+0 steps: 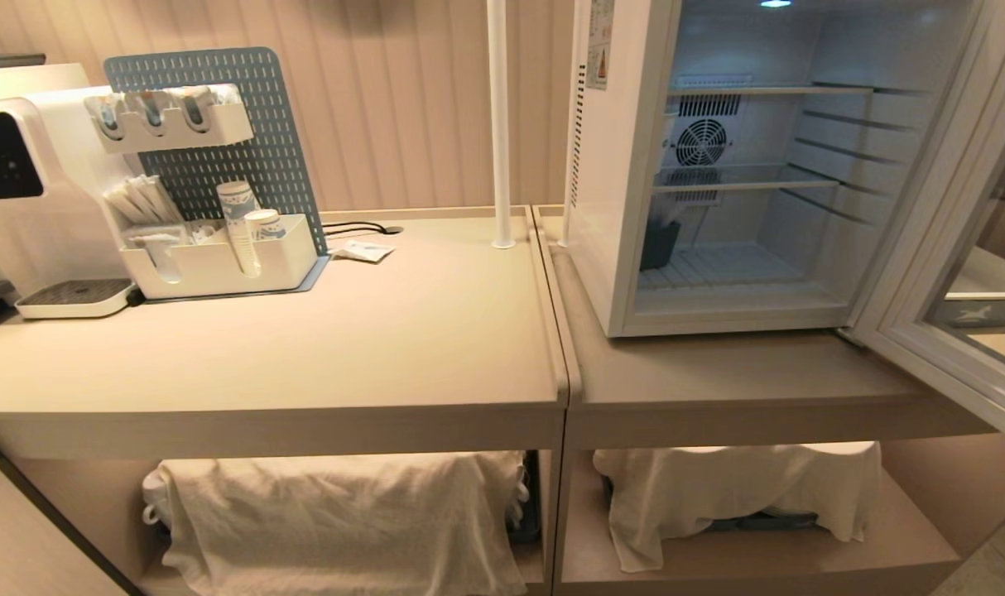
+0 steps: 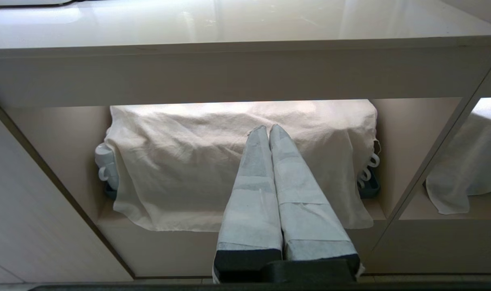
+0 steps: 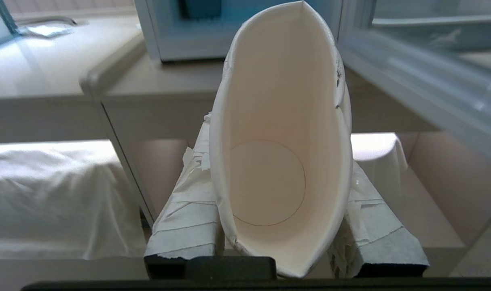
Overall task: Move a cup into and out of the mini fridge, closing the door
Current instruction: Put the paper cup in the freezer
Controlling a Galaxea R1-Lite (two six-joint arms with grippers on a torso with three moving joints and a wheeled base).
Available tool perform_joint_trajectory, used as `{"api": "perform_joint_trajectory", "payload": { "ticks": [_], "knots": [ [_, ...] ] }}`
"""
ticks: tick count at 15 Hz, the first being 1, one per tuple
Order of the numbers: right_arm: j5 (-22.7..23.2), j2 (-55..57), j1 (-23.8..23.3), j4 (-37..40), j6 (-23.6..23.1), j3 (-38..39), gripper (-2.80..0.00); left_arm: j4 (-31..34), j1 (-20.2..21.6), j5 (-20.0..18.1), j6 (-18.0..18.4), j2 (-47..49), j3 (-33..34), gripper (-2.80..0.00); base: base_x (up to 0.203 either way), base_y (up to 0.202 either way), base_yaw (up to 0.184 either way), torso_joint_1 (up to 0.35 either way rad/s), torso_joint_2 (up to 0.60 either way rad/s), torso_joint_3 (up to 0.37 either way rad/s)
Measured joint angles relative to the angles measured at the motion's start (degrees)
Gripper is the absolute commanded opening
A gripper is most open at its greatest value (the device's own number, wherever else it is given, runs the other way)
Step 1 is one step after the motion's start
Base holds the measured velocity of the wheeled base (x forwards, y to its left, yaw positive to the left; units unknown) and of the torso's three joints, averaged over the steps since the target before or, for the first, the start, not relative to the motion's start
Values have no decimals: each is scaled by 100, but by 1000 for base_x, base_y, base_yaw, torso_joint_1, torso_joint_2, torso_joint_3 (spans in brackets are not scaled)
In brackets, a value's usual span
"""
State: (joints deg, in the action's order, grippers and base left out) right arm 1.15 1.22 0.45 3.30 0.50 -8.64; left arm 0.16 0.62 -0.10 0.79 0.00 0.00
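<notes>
The mini fridge [image 1: 602, 207] stands on the right counter with its white inside and rear fan showing. Its door [image 1: 949, 248] is swung wide open to the right. Neither arm appears in the head view. In the right wrist view my right gripper [image 3: 278, 129] is shut on a white paper cup [image 3: 269, 182]. The taped fingers squeeze the cup into an oval, and its mouth faces the camera, so its printed side is hidden. It is held low before the counter front, with the fridge [image 3: 180, 44] and door [image 3: 411, 76] beyond. My left gripper [image 2: 268, 130] is shut and empty, facing the lower shelf.
A white drink machine [image 1: 22, 182] and a pegboard organiser with stacked cups [image 1: 238, 223] stand at the back left. A white pole [image 1: 499, 124] rises between the counters. Cloths [image 1: 337, 513] [image 1: 734, 497] cover the lower shelves. A dark bin [image 1: 660, 244] sits inside the fridge.
</notes>
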Motion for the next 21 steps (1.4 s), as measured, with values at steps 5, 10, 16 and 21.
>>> {"api": "perform_joint_trajectory", "payload": {
  "ticks": [5, 10, 16, 21],
  "knots": [
    [257, 2119, 40, 1718, 250, -4085, -280, -3, 8, 0, -2, 0, 0, -280, 0, 0, 0, 0, 0, 0],
    [773, 5963, 392, 3729, 1165, -7591, -280, -5, 7, 0, 2, 0, 0, -280, 0, 0, 0, 0, 0, 0],
    [1078, 9457, 697, 2325, 1206, -8212, -280, -6, 7, 0, 0, 0, 0, -280, 0, 0, 0, 0, 0, 0],
    [887, 10983, 533, 321, 337, -8171, -280, -6, 7, 2, -2, 0, 0, -280, 0, 0, 0, 0, 0, 0]
  ]
}}
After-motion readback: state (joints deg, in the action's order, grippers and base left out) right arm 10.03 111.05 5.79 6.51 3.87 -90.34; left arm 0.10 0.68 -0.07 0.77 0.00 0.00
